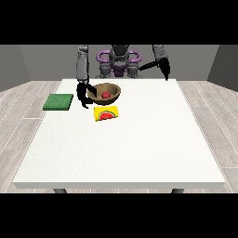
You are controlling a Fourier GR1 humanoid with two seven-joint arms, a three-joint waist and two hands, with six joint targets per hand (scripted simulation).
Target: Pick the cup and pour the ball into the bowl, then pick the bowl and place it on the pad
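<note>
Cup (106, 113) lies toppled — long axis sideways — before bowl (105, 93).

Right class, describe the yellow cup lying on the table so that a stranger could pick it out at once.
Start at the large white table and look to its far half, near the robot. Just in front of the brown wooden bowl holding a red ball lies a yellow cup on its side. It alone is yellow with a red watermelon-like picture; the flat green pad sits further to the view's left.
</note>
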